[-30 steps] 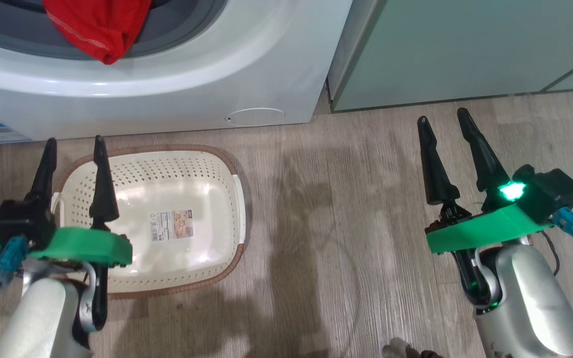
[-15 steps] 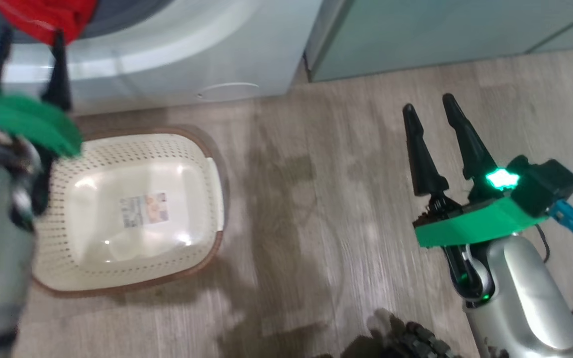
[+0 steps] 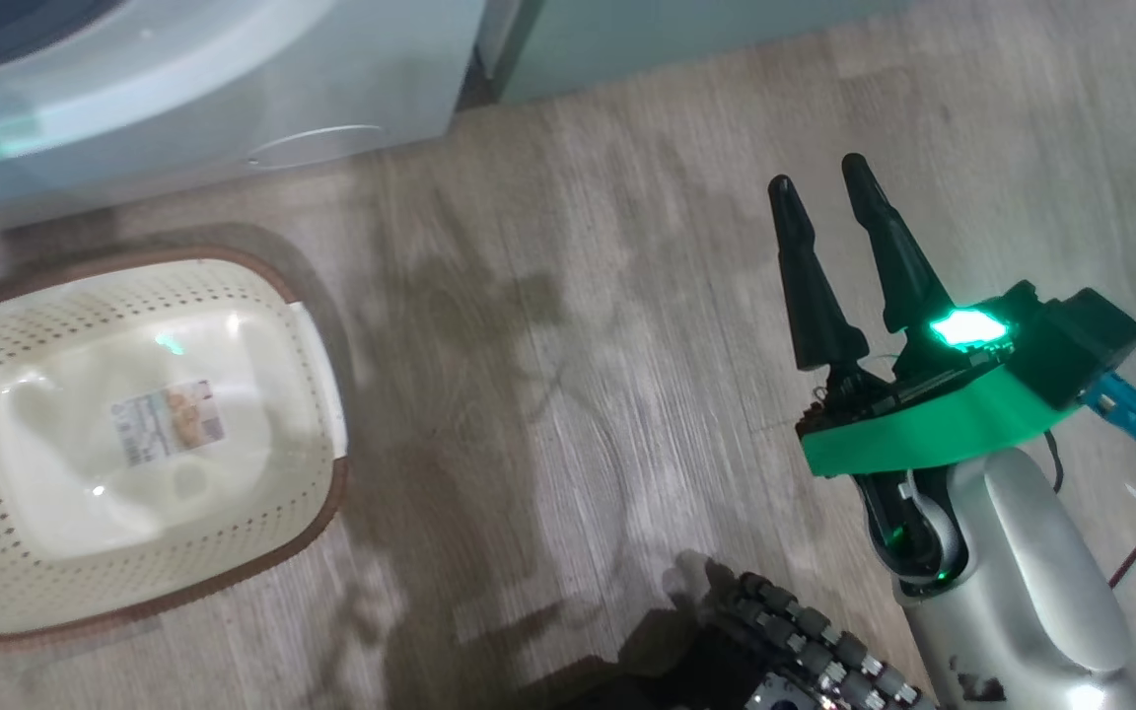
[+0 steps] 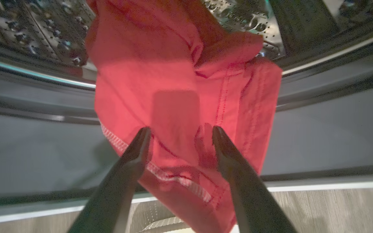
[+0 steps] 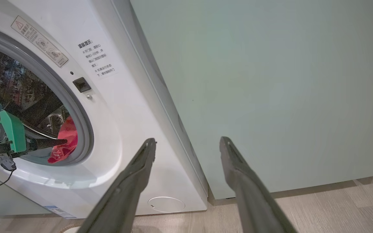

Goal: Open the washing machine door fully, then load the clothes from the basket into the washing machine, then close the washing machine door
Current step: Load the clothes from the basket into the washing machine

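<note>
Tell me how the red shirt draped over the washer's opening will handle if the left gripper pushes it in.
Probably floppy: the red shirt hangs in folds over the grey seal, so it should crumple, not slide whole. Likely light: the fabric looks thin. Its hem dangles below the seal and may stay outside after one push.

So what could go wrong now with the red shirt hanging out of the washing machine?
The red shirt hangs over the washing machine's grey seal, half out. Shutting the machine now would probably pinch it. The left gripper is open with its fingers right at the cloth, so pulling back could snag the shirt and drag it out, down toward the basket or the floor.
</note>
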{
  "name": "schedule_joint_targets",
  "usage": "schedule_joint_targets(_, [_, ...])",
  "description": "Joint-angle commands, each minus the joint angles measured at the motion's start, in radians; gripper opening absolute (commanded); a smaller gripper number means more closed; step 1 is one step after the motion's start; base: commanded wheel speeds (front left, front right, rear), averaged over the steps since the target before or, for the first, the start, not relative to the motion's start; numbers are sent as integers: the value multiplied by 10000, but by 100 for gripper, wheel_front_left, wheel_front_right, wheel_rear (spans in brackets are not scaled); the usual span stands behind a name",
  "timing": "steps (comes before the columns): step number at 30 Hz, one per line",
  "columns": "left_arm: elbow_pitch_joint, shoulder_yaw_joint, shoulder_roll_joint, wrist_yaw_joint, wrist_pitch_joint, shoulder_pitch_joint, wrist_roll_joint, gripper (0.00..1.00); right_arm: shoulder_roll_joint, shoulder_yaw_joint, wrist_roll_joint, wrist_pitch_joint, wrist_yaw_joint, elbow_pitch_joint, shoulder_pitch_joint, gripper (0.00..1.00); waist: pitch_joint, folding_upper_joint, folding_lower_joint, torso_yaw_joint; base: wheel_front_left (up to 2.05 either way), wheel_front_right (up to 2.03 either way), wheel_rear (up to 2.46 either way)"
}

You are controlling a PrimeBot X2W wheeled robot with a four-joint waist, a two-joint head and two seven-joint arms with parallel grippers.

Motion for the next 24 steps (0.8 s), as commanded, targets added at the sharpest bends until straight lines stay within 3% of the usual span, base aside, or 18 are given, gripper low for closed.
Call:
schedule_joint_targets(1, [-42,361,719,-42,501,-557,-97,100,-1,208,158,-63,0,-377,-136,100,184,0,-2,-231,0,0,0])
schedule_joint_targets(9, [464,240,1181,211,2433,-1212,-197,100,-1,299,456,-63,0,-437,-183,100,330,0,-2,-418,0,0,0])
schedule_joint_targets(10, [464,240,1211,249,2616,-1248,-225,67,-1,319,478,-63,0,-446,-196,100,345,0,-2,-440,0,0,0])
schedule_joint_targets(11, [432,216,1241,247,2772,-1281,-240,11,-1,338,497,-63,0,-453,-207,100,358,0,-2,-462,0,0,0])
schedule_joint_targets(12, [384,212,1250,254,2902,-1325,-274,0,-1,349,514,-63,0,-466,-215,100,377,0,-2,-476,0,0,0])
schedule_joint_targets(18, [-51,195,1396,297,2575,-1579,-133,0,-1,404,601,-63,0,-517,-224,100,483,0,-2,-543,0,0,0])
schedule_joint_targets(24, [-413,482,1598,526,1223,-1941,84,0,-1,550,750,-63,0,-628,-299,100,832,0,-2,-808,0,0,0])
